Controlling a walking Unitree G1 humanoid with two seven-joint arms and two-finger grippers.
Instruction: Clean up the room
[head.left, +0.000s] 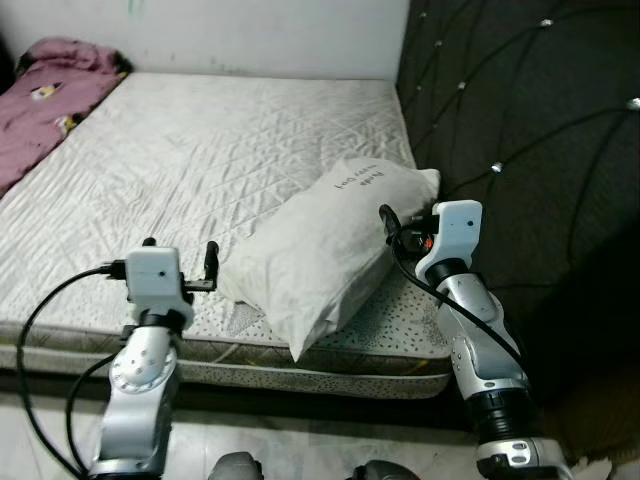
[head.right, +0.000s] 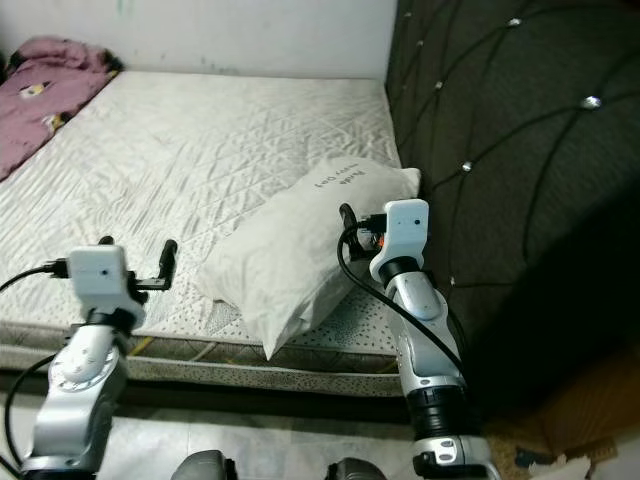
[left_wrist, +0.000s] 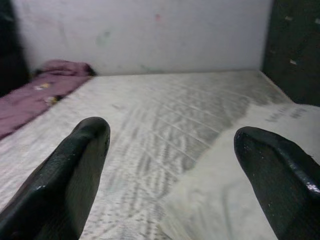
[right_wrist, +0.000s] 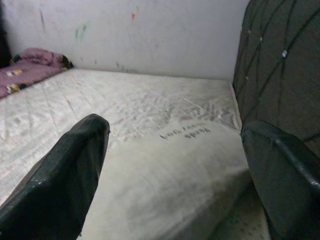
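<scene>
Both silver arms rise from the bottom of the frame, their lower parts cut off. At lower left, the left gripper (head.left: 180, 262) stands wide open over the mattress (head.left: 200, 150) edge, just beside the white pillow (head.left: 330, 245). At upper left, a pink blanket (head.left: 50, 90) is partly cropped. Much bare mattress lies between. At right, the right gripper (right_wrist: 175, 165) is spread wide above the pillow's right side, near the dark headboard (head.left: 530, 130).

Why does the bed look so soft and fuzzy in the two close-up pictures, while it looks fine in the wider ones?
In the left wrist view, the left gripper is moving, so the bed blurs behind its fairly sharp fingers; the right wrist view does likewise with the right gripper. In the left eye view, even light keeps the white rectangular pillow and grey quilted mattress sharp.
</scene>
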